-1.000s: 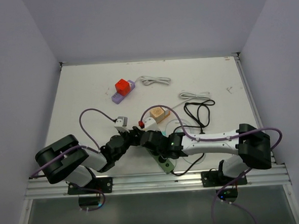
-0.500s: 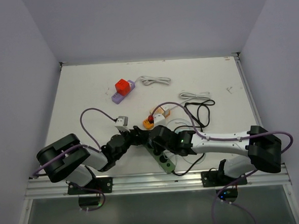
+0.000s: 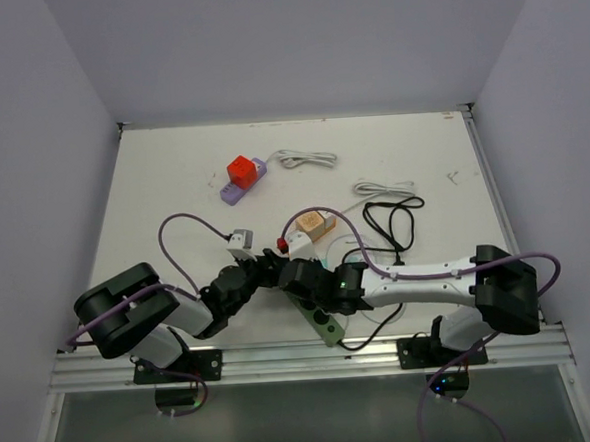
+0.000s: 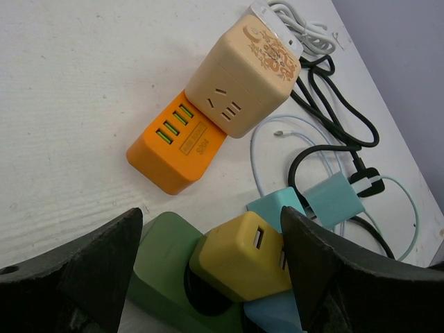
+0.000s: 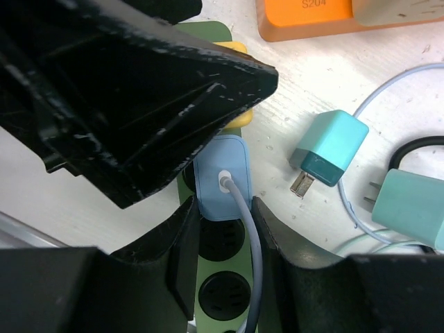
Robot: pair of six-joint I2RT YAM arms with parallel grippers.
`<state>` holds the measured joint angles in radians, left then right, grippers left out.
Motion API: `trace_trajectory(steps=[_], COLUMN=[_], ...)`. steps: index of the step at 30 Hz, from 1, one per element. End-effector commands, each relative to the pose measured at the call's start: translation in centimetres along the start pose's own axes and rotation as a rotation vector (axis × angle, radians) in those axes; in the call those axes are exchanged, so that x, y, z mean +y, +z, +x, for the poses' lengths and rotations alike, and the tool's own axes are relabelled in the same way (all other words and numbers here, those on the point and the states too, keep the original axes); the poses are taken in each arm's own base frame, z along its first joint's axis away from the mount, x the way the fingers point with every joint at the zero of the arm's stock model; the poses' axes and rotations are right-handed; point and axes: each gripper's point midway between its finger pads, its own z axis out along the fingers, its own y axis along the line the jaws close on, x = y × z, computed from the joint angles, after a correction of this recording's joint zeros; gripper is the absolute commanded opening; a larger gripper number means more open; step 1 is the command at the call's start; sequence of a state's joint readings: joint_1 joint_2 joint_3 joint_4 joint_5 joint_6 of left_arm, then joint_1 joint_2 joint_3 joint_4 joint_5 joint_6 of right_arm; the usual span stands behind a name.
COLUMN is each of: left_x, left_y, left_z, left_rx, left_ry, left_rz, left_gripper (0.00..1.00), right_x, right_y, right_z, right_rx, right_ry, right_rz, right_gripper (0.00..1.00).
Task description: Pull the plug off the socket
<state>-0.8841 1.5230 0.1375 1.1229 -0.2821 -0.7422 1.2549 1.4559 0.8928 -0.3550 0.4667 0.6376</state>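
A green power strip [image 3: 327, 324] lies at the table's near edge. A yellow plug [image 4: 243, 258] and a light-blue plug [image 5: 222, 177] with a grey cable sit in its sockets, side by side. My right gripper [image 5: 225, 229] is shut on the light-blue plug, one finger on each side. My left gripper [image 4: 211, 270] is open and straddles the strip's end [image 4: 163, 267] and the yellow plug; its right finger [image 4: 333, 270] is against the yellow plug. In the top view the two grippers meet over the strip [image 3: 283, 270].
An orange socket block [image 4: 177, 149] with a beige cube [image 4: 243, 76] lies just beyond the strip. Two teal chargers [image 5: 329, 149] and a black cable [image 3: 395, 220] lie to the right. A purple strip with a red cube [image 3: 242, 174] and white cables [image 3: 306, 158] are farther back.
Half a second ago the right arm stood shifted to the right; it is back where it was a second ago. The left arm has not moved.
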Motion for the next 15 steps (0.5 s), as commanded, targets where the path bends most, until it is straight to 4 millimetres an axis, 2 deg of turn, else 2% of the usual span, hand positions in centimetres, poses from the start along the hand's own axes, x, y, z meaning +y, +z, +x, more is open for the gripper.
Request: trace_trajectory(steps=[1,5,9,12,13,15], left_x=[9.8,9.9,10.0,9.9,10.0,9.9], left_y=[-4.8,-4.9,-4.9,-4.9,-4.9,-4.9], left_z=[8.2,8.3,8.3,8.4,8.3,8.3], left_rx=[0.34,0.344,0.345,0.344,0.343,0.343], left_ry=[0.208,0.209,0.208,0.205,0.206,0.205], left_rz=[-0.303,-0.305,-0.307,-0.305,-0.306,-0.304], left_gripper=[0.82,0.82,0.82,0.82,0.82,0.82], right_x=[2.0,1.7,1.9,1.6,1.1,1.0], right_y=[-2.1,-2.1,-2.5,-2.3,-1.9,-2.2], right_z=[-5.7,-5.9,-5.6,-6.3,-5.4,-5.8], right_rx=[-0.191,-0.205,-0.201,-0.199,-0.177,-0.18], right_ry=[0.002,0.005,0.049,0.185,0.206,0.266], right_rz=[0.056,0.076,0.018,-0.085,-0.104,-0.163], right_gripper=[0.0,0.0,0.0,0.0,0.0,0.0])
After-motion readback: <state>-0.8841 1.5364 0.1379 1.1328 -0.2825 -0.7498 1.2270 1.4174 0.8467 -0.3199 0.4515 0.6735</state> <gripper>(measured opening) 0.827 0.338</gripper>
